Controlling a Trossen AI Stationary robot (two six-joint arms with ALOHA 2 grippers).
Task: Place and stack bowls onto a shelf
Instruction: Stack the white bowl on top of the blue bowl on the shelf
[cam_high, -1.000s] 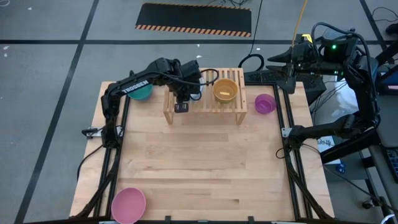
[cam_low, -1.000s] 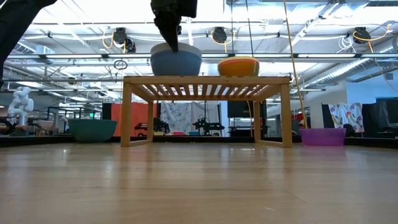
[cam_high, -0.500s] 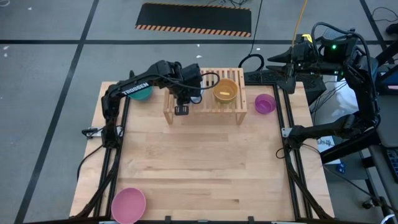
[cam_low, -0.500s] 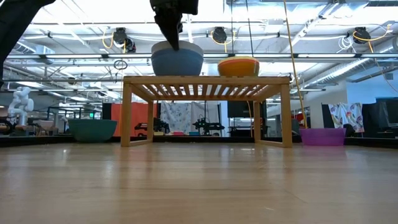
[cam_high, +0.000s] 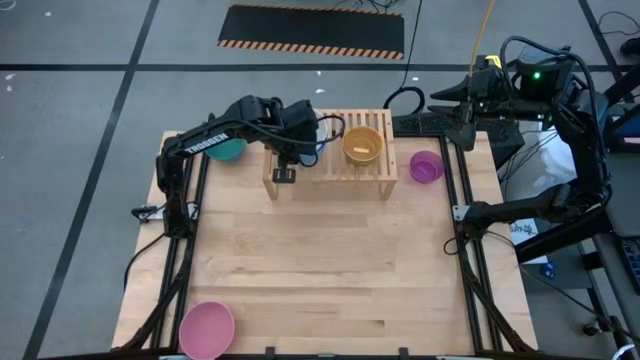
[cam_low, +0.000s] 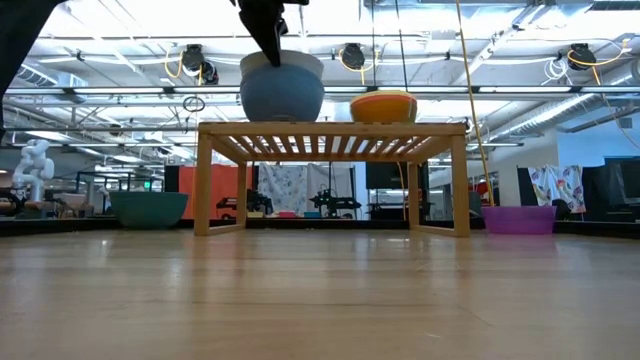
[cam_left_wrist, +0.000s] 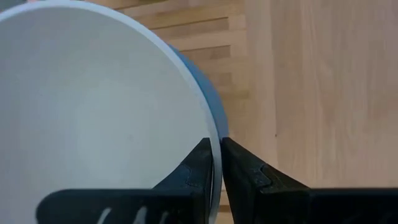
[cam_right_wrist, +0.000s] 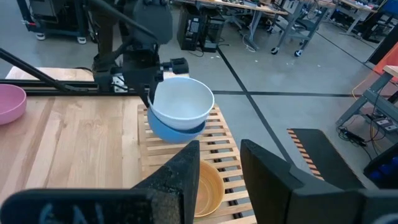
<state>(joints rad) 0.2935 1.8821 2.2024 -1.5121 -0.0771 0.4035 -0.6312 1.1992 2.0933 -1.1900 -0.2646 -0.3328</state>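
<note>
A light wood table (cam_high: 320, 270) is seen in a workshop hall, with a pink bowl (cam_high: 206, 329) at its near left corner and a teal bowl (cam_high: 229, 150) at the back left. Over the left end of the shelf (cam_high: 375, 172), a white bowl (cam_right_wrist: 182, 99) above a blue bowl (cam_right_wrist: 163, 129) is held by the left end effector (cam_left_wrist: 214, 162), clenched on the white rim. For a clean placement, the white bowl should be lowered level until it rests in the blue bowl, clear of the yellow bowl (cam_high: 362, 145), before release. A purple bowl (cam_high: 426, 166) lies right of the shelf. The right end effector (cam_right_wrist: 219, 163) waits released, behind the table's right corner.
</note>
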